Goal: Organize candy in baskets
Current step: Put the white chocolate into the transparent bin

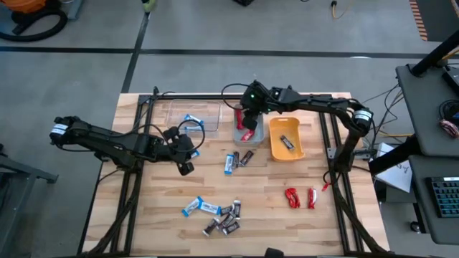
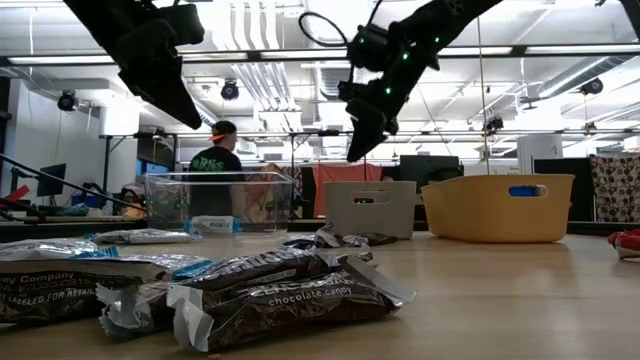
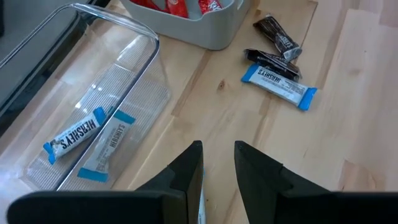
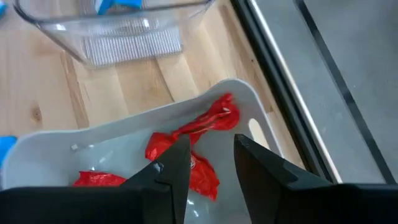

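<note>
1. Right now your right gripper (image 1: 249, 123) hangs over the narrow grey-blue plastic bin (image 1: 237, 136); its fingers (image 4: 177, 163) stand apart with nothing between them, and shiny red-wrapped candies (image 4: 199, 134) lie in the bin below.
2. Your left gripper (image 1: 188, 161) sits over the wooden table (image 1: 344, 215), just in front of the wide clear plastic bin (image 1: 174, 111). A narrow gap shows between its fingers (image 3: 189, 168); you cannot tell from the wrist view whether the bit of wrapper low in that gap is held.
3. You have two blue-and-white candy bars (image 3: 93, 143) lying in the clear bin.
4. Look at the orange-yellow plastic bin (image 1: 276, 147): one dark brown bar (image 1: 287, 141) lies inside.
5. Beside the grey-blue bin, one blue-and-white bar (image 1: 229, 163) and two dark bars (image 1: 245, 157) lie loose on the table.
6. Near the front edge, you have a mixed cluster of blue-and-white and dark bars (image 1: 215, 215); two red candies (image 1: 301, 196) lie well apart to its right.
</note>
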